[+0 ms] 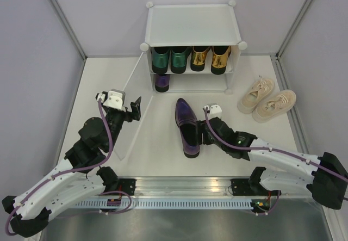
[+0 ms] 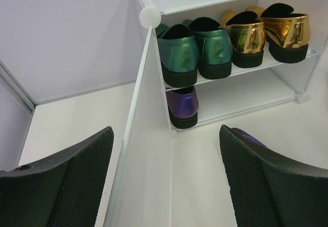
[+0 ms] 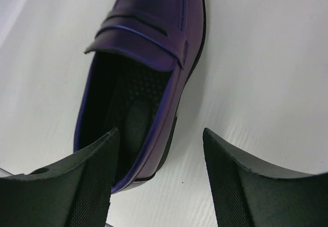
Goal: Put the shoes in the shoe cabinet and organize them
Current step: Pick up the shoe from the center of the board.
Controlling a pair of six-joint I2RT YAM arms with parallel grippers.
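Right tool (image 3: 159,137) (jaws wide, gripping nothing) straddles the heel-side wall of a dark purple pointed shoe (image 1: 187,124) lying on the matte white tabletop (image 1: 157,154). Left tool (image 2: 166,130), equally wide, straddles the frosted door panel (image 2: 148,135) of the white translucent plastic cabinet (image 1: 193,20), which stands before pale lilac walls (image 1: 98,12).

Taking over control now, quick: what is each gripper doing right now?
Left gripper: open, holding nothing, fingers either side of the door panel.
Right gripper: open, holding nothing, fingers straddling the purple shoe side.
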